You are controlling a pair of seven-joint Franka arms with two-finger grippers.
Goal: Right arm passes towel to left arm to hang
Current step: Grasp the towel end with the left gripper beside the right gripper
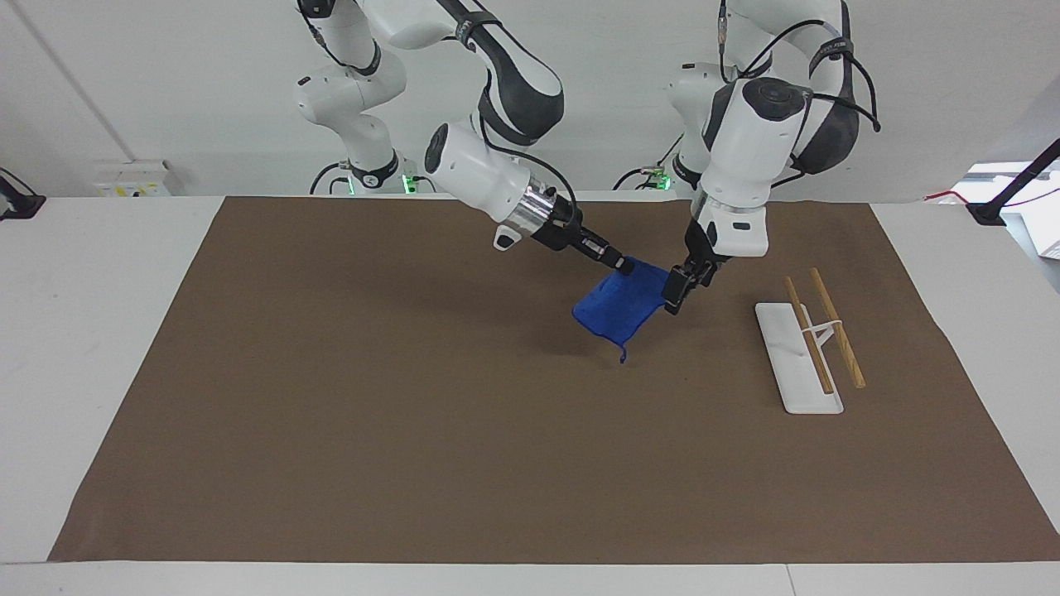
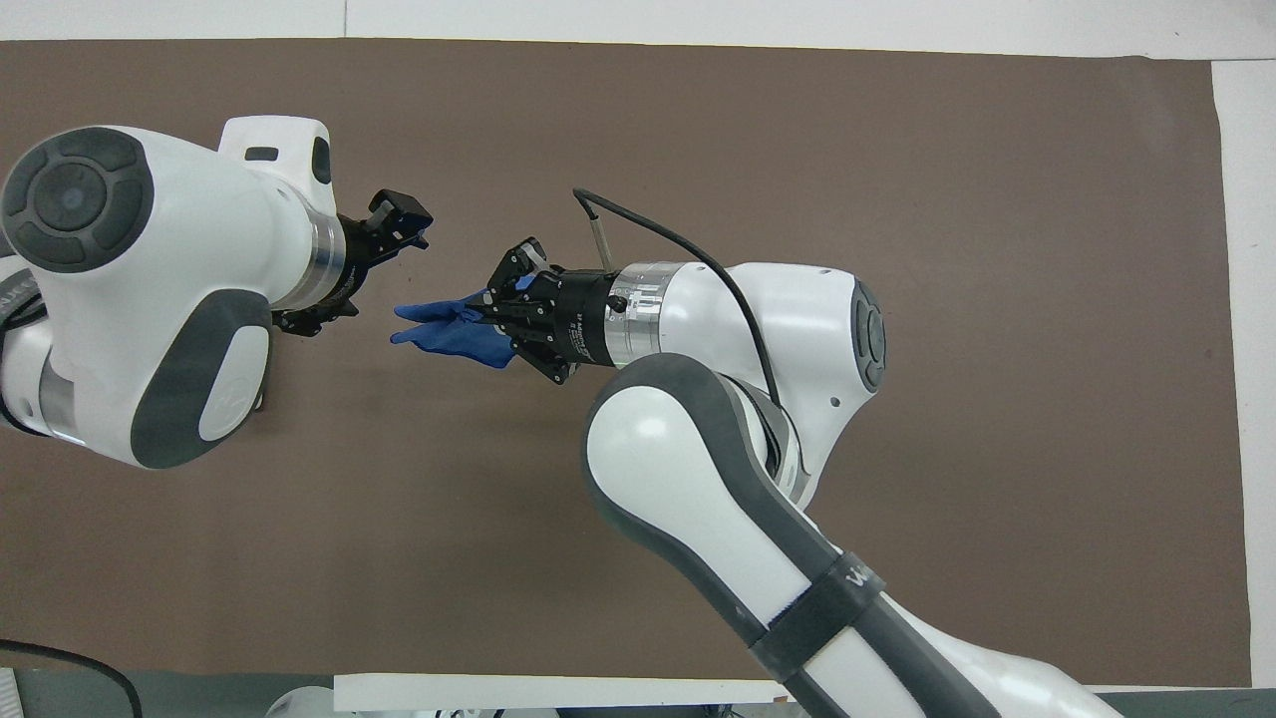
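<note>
The right arm's gripper (image 1: pixel 623 265) is shut on the upper corner of the blue towel (image 1: pixel 617 310). The towel hangs in the air over the middle of the brown mat, a small loop dangling from its bottom corner. In the overhead view the right gripper (image 2: pixel 488 311) pinches the towel (image 2: pixel 444 329), which sticks out toward the left arm's end. The left arm's gripper (image 1: pixel 672 291) is open and sits right at the towel's free edge. From above, the left gripper (image 2: pixel 384 267) has its fingers apart beside that edge. I cannot tell whether it touches the cloth.
A white rack (image 1: pixel 799 364) with two wooden rods (image 1: pixel 836 327) stands on the brown mat (image 1: pixel 331 414) toward the left arm's end. In the overhead view the left arm covers it.
</note>
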